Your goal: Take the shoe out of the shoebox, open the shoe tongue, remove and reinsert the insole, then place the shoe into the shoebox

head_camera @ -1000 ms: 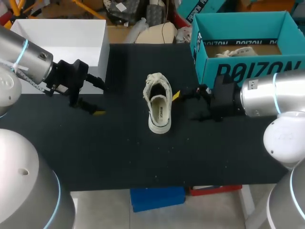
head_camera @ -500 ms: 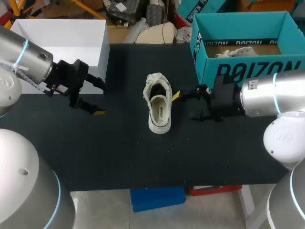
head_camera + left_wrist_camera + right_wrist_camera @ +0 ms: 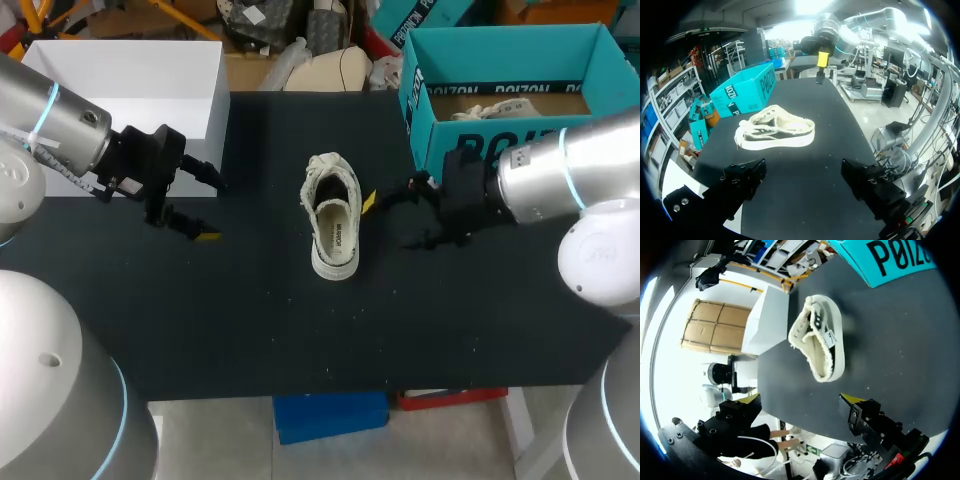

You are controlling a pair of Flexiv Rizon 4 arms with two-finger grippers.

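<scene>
1. The right arm has moved only slightly; the shoe (image 3: 333,222) has not shifted and the left arm has kept still. So the shoe is out, but the tongue and insole work looks not yet begun
2. The shoe stands on its sole mid-table (image 3: 260,320), touched by neither gripper
3. The right gripper (image 3: 387,222) hovers just beside the shoe, fingers higher than it – jaws apart, empty
4. The left gripper (image 3: 213,210) hangs well apart on the other side, also wide apart and empty
</scene>
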